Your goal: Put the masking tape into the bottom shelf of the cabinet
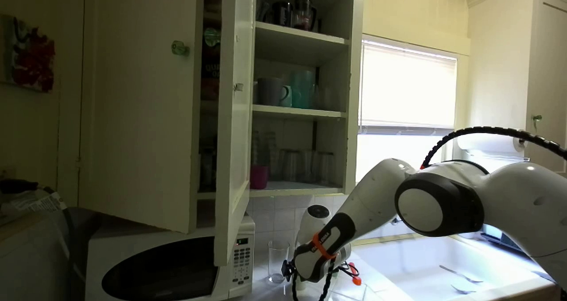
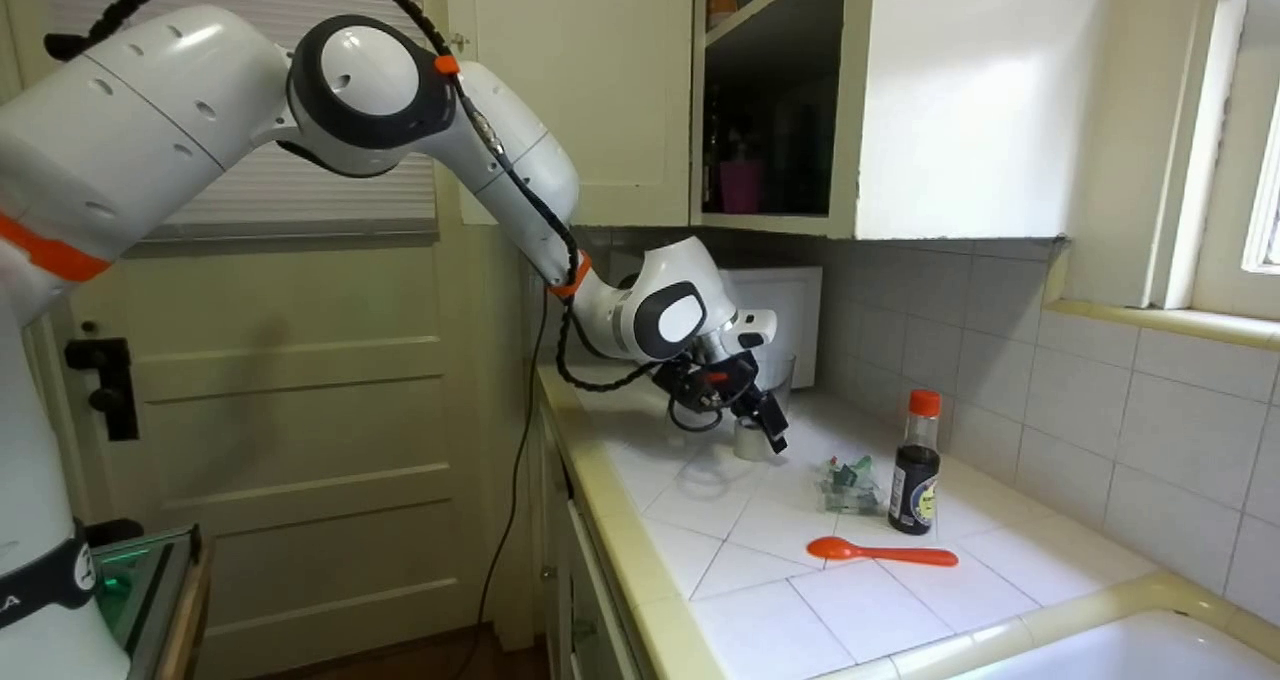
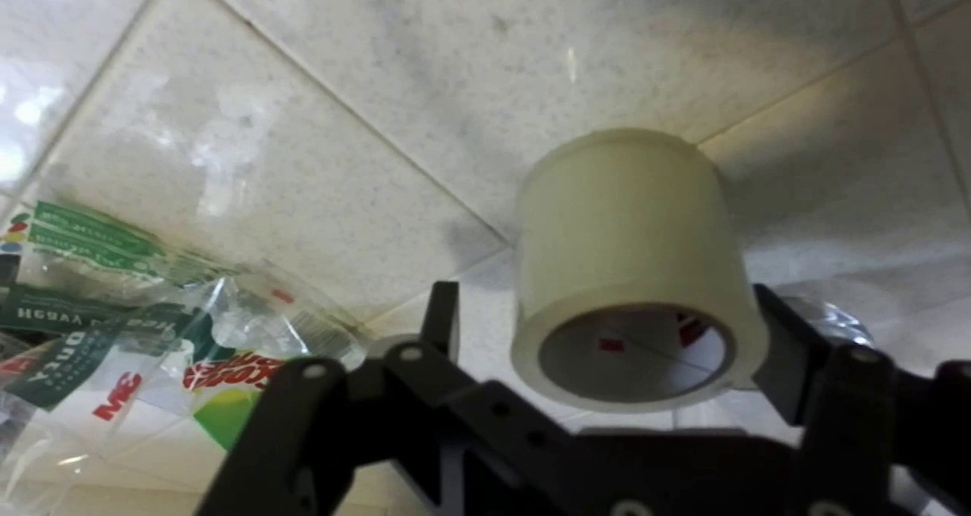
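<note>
Tape (image 3: 626, 220) on cntr (image 2: 770, 525), hand (image 3: 607, 307) spread arnd it

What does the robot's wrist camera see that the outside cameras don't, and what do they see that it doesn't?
Only the wrist view: the hole through the masking tape, and clear lettering on the plastic packaging.

Only the exterior views: the cabinet with its bottom shelf, the microwave and the orange spoon.

Shared by the wrist view and an exterior view: the masking tape, partly behind the gripper when seen from outside, plus the plastic packaging and the tiled counter.
</note>
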Available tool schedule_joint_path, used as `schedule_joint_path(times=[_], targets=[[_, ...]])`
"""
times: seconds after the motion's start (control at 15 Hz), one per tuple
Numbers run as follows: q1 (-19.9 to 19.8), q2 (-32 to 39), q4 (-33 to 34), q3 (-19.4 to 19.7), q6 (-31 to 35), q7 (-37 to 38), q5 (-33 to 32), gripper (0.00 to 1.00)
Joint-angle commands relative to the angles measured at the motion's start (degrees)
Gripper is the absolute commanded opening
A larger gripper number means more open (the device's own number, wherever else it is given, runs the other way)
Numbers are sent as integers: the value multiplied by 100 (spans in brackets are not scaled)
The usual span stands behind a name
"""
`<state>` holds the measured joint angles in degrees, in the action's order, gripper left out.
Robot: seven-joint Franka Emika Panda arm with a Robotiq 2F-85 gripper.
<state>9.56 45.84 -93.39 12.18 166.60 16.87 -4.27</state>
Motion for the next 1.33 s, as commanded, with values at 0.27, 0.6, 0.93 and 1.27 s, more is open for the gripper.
schedule_joint_path(times=[0.27, 0.6, 0.93, 1.27], targets=[[180, -317, -264, 53, -553, 444, 210, 37], [-142, -1280, -1046, -633, -619, -200, 268, 37], [-287, -2396, -1928, -1009, -1072, -583, 246, 37], [-187, -3344, -2417, -800, -1381, -271, -175, 37]])
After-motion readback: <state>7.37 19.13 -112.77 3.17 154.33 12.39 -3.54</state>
